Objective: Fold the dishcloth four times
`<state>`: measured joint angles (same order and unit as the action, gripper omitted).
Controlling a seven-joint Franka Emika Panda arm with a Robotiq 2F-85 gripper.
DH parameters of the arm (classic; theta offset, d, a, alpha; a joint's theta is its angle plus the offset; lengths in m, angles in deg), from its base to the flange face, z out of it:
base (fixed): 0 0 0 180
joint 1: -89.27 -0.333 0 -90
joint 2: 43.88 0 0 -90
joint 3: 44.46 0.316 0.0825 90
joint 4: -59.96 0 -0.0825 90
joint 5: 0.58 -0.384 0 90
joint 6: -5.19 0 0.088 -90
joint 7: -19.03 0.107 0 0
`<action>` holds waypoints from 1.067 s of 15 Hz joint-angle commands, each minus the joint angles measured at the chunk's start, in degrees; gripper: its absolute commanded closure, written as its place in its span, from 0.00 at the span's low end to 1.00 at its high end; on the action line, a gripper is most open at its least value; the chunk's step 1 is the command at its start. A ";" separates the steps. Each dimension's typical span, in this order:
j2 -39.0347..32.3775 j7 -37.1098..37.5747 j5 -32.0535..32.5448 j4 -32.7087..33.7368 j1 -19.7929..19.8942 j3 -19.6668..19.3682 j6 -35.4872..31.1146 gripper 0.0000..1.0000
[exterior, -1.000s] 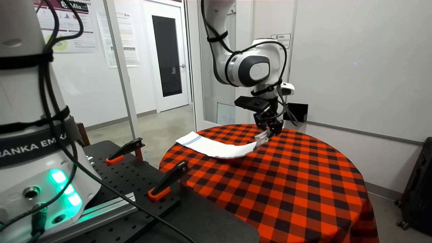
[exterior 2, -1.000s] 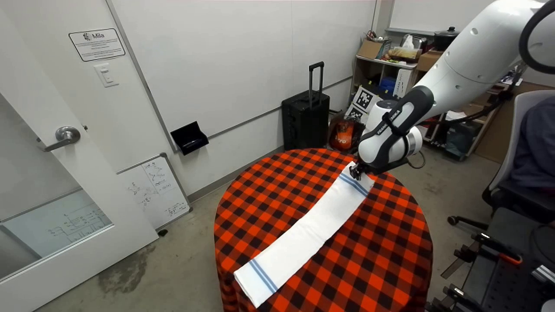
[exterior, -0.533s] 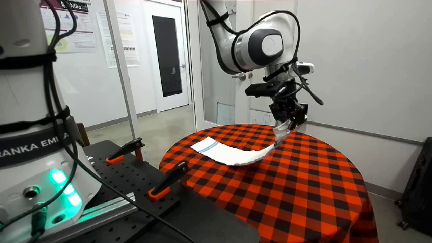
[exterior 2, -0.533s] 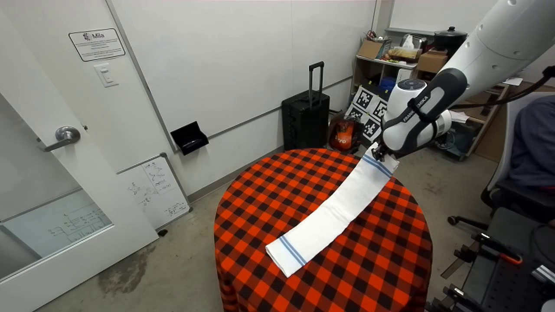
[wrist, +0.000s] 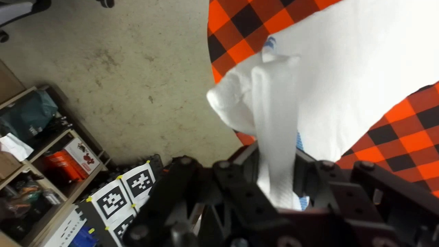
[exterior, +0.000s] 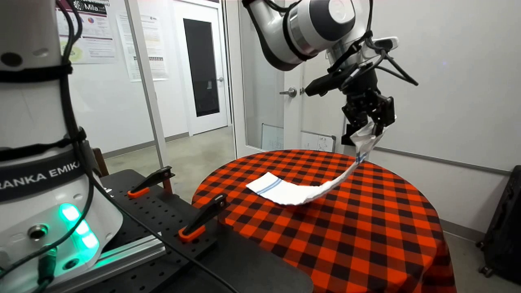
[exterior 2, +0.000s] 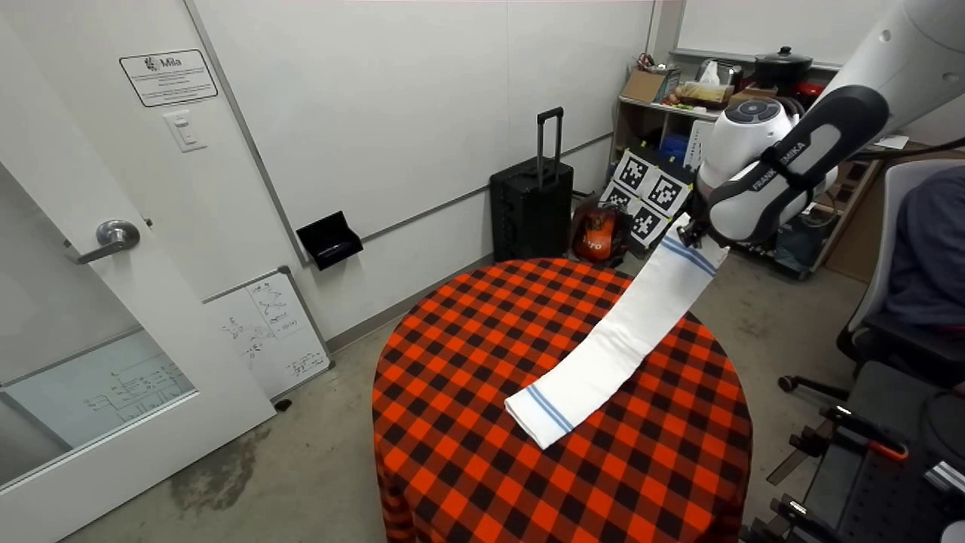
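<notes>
The dishcloth is a long white strip with blue stripes near both ends; it shows in both exterior views [exterior: 301, 194] [exterior 2: 614, 343] and in the wrist view [wrist: 343, 79]. My gripper shows in both exterior views [exterior: 371, 122] [exterior 2: 690, 235], raised above the table's edge. It is shut on one end of the dishcloth, which is bunched between the fingers in the wrist view [wrist: 277, 161]. From there the cloth slopes down, and its other striped end lies flat on the table. Part of the bunched end is hidden by the fingers.
A round table carries a red-and-black checked tablecloth [exterior: 358, 228]. The black mounting bench [exterior: 244, 260] with clamps stands beside it. A chair with a seated person [exterior 2: 920, 249] is near the robot. A black suitcase [exterior 2: 531, 211] stands by the wall behind the table.
My gripper has risen and moved to the right in both exterior views, holding the cloth's end. More of the cloth is off the table, and its free end has slid along after it.
</notes>
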<state>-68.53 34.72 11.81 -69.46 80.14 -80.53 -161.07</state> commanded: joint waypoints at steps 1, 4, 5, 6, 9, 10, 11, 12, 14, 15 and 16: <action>7.00 6.75 8.36 -3.88 -7.39 -10.26 1.66 0.97; 9.70 9.11 12.76 -4.28 -13.48 -16.82 4.12 0.97; 10.58 9.18 13.75 -4.40 -14.81 -17.64 5.13 0.97; 11.25 8.78 14.04 -4.48 -15.81 -17.32 6.41 0.97; 12.54 7.11 13.16 -5.29 -18.41 -14.64 9.08 0.97; 12.27 6.53 12.26 -5.26 -19.12 -13.21 9.80 0.97; 11.93 6.29 11.57 -5.05 -19.80 -11.90 10.38 0.97; 12.08 8.81 14.21 -4.07 -15.45 -5.68 11.19 0.97; 11.23 7.56 12.08 -3.10 -12.67 1.62 11.78 0.97; 10.45 7.21 11.50 -2.42 -10.83 5.20 11.84 0.97; 9.71 6.34 10.50 -1.65 -8.72 9.04 12.07 0.97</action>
<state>-57.90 42.46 23.84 -73.37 65.65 -80.72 -150.75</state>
